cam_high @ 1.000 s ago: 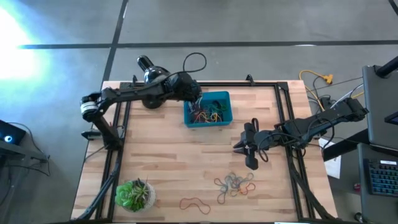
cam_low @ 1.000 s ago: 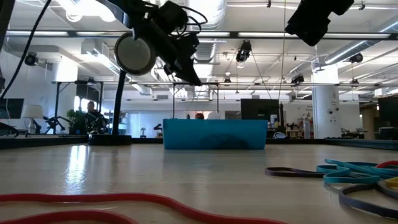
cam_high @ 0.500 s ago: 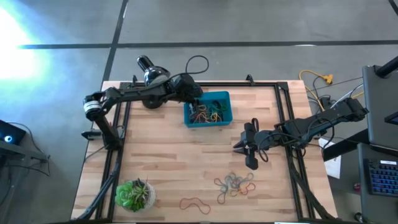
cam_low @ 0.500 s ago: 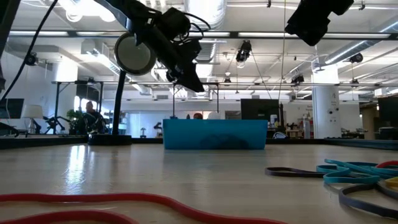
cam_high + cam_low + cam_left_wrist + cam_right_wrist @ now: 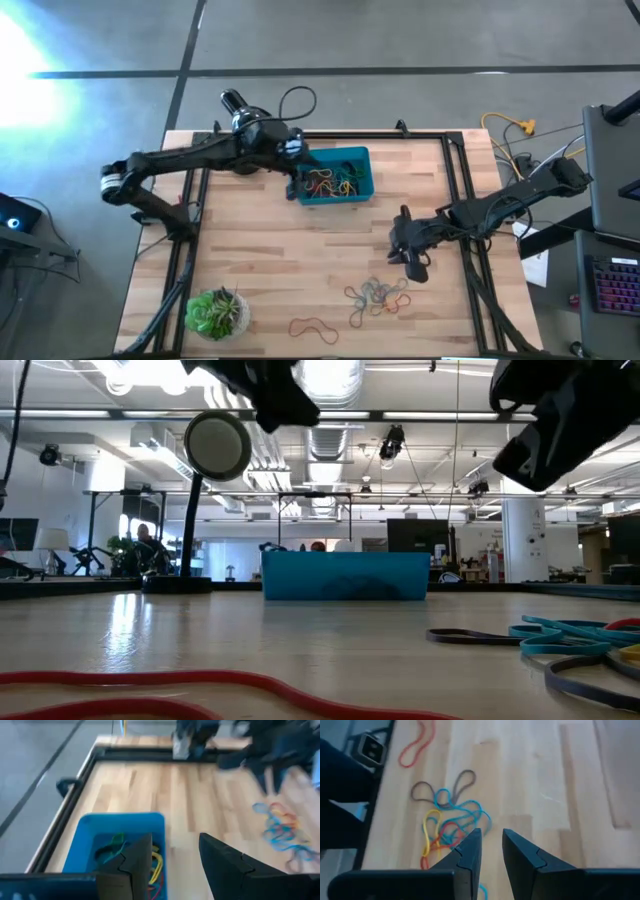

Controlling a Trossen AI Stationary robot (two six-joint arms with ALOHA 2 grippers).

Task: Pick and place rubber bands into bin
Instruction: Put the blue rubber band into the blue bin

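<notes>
My left hand [image 5: 293, 172] is up in the air by the left edge of the bin [image 5: 336, 175]. Its two fingers [image 5: 137, 862] are spread apart and there is nothing between them. I can see the bin's blue wall and some rubber bands [image 5: 152, 865] lying inside it, right past my fingers.

The bin sits near the far side of the table [image 5: 280, 260]. It has a tangle of red, orange, yellow and green bands [image 5: 333, 182] in it.

My right hand [image 5: 412, 260] hangs over the middle of the table, well apart from the bin. Its fingers [image 5: 470, 855] have only a small gap between them, and they hold nothing. Just past them lies a little heap of bands [image 5: 447, 822] in blue, yellow, red and a dark color. From above, this heap [image 5: 378, 296] is near the front of the table, close to my right hand.

One red band [image 5: 313, 327] lies by itself near the front edge, beside the heap. A small green plant [image 5: 217, 312] stands at the front left corner. A round lamp [image 5: 243, 135] stands at the back left, near my left arm.
</notes>
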